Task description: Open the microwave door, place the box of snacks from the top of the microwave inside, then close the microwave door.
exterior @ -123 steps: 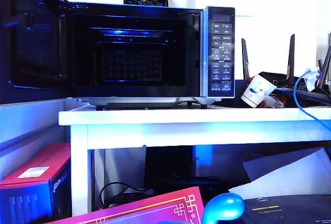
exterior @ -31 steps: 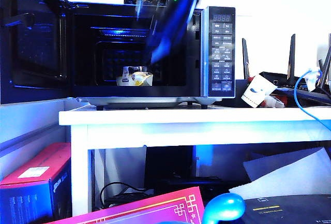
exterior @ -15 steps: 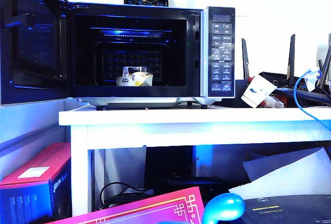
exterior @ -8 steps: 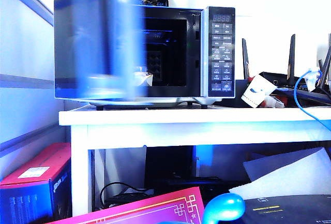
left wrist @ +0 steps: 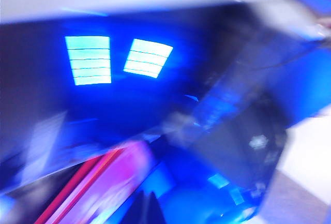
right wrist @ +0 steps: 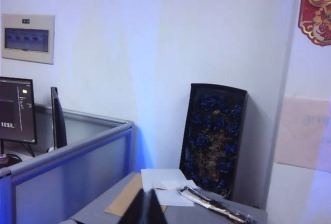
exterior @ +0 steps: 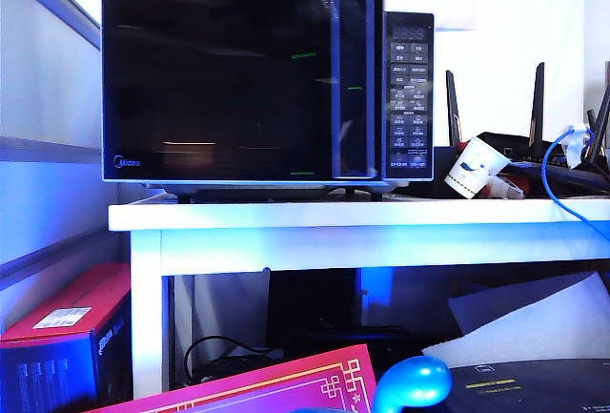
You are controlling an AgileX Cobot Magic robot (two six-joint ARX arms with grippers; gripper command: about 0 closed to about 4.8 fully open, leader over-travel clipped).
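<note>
The microwave [exterior: 267, 79] stands on the white surface [exterior: 362, 215], toward its left edge. The microwave door [exterior: 224, 84] now covers the front; the glass is dark, w/ the logo at its lower left corner. At the handle side a narrow dark strip shows next to the button panel [exterior: 408, 93], so I cannot tell if the latch has fully caught or the door is only pushed nearly shut.

The box of snacks is not visible anywhere: nothing like it shows on the part of the microwave top in frame, and the glass is too dark to see through. My judgement is that it sits inside, behind the door, but the pictures do not prove it.

Left hand [left wrist: 147, 208]: its wrist view is very blurred, only a dark tip at the frame edge before a dark glossy face w/ reflected lamps. It is closed.

Right hand [right wrist: 146, 206]: fingers pressed together, empty, pointing over the microwave top toward a wall and a dark box of blue-wrapped pieces [right wrist: 214, 141].

So opening and placing look done; approx. only a firm final push of the door may be left.
</note>
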